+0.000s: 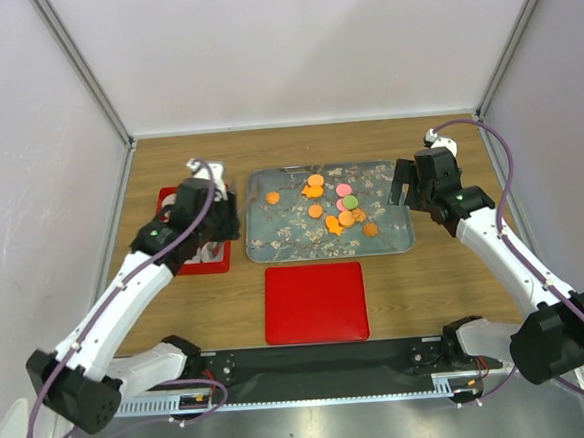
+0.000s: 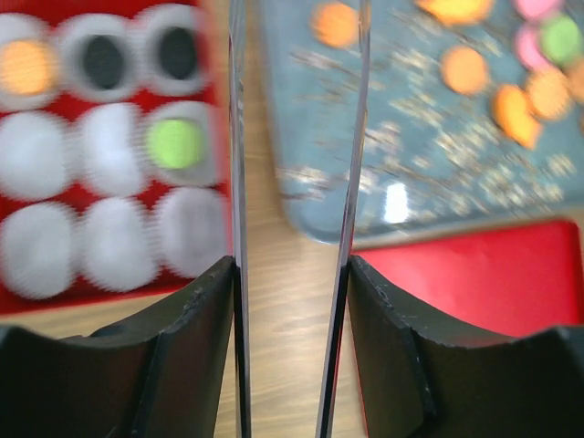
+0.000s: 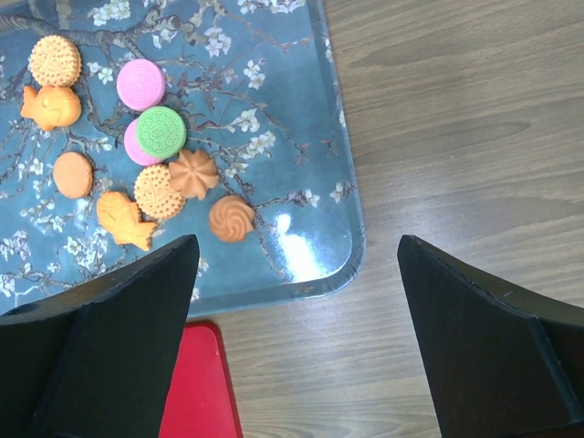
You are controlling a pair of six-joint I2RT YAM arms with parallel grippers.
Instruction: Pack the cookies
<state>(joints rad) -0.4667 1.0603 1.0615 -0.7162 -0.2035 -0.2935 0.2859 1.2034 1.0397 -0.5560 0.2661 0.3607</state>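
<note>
The cookies (image 1: 344, 213), orange, pink and green, lie loose on a blue flowered tray (image 1: 275, 255). In the right wrist view a green cookie (image 3: 161, 130) rests partly on a pink one, with orange ones around them. The red box (image 1: 170, 197) at the left holds white paper cups. Some cups hold cookies: one green (image 2: 175, 143), two black (image 2: 103, 61) and one orange (image 2: 26, 67). My left gripper (image 1: 217, 219) hangs over the box's right edge. Its thin blades (image 2: 235, 137) stand apart with the tray's edge and wood seen between them. My right gripper (image 3: 297, 246) is wide open over the tray's (image 3: 301, 137) near right corner.
A flat red lid (image 1: 315, 303) lies in front of the tray, near the arm bases. Several cups (image 2: 114, 242) in the box's front rows are empty. White walls close in the wooden table on three sides.
</note>
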